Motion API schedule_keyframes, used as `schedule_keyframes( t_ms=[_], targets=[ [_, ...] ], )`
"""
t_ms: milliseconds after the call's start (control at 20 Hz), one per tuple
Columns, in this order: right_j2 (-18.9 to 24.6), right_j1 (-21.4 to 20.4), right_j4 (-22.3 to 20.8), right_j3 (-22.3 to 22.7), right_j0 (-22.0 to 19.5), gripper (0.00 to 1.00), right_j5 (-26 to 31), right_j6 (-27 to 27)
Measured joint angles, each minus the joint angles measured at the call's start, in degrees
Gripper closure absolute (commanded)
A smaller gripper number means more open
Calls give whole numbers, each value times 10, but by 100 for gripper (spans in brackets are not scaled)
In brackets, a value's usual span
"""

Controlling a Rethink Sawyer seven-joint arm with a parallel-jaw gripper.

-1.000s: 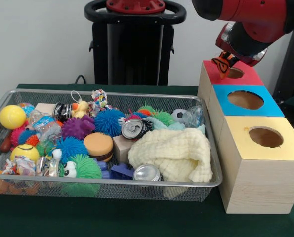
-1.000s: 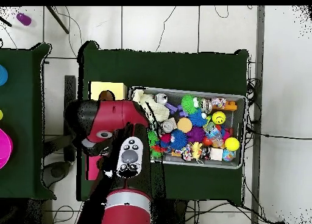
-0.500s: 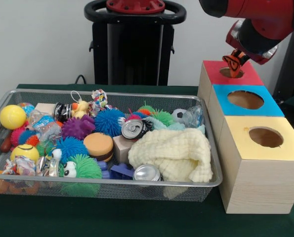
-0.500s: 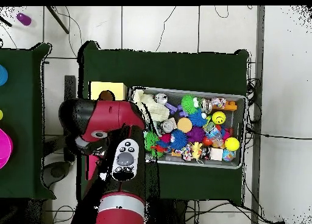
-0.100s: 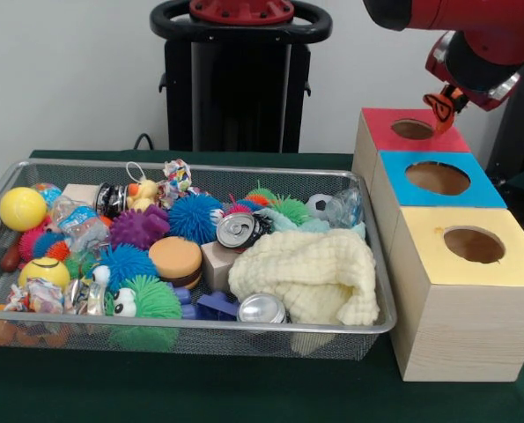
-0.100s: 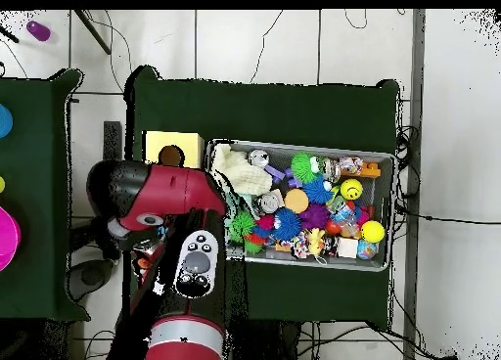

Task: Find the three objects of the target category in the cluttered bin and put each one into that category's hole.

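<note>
The gripper (image 5: pixel 443 104) hangs in the front view at about 2 o'clock from the picture's centre, over the right edge of the red box (image 5: pixel 408 141). A small orange thing (image 5: pixel 439 106) sits at its tip, so the gripper looks closed on it, though the fingers are too small to see well. The orange thing is above the red top, at 3 o'clock from the red box's round hole (image 5: pixel 412 129), not inside it. In the overhead view the red arm (image 6: pixel 157 195) covers this spot, and the gripper itself cannot be seen there.

At 6 o'clock from the red box stands the blue box (image 5: pixel 436 181), touching it, and then the yellow box (image 5: pixel 462 264), each with one round hole on top.

At 9 o'clock from the boxes lies the wire mesh bin (image 5: pixel 33 167), just beside them on the green table (image 5: pixel 244 392). It is full: a cream cloth (image 5: pixel 306 275) at its right end, two drink cans (image 5: pixel 238 231) near the cloth, spiky balls (image 5: pixel 194 217) in blue, purple and green, a yellow ball (image 5: pixel 21 209) at the far left, and a toy burger (image 5: pixel 175 260) in the middle.
</note>
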Motion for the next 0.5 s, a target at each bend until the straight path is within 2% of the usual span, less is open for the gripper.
schedule_keyframes(
  t_ms=[300, 500],
  targets=[
    [0, -14, 4, 56, 8, 100, -78, 0],
    [0, -22, 4, 82, 8, 100, -106, 0]
  ],
)
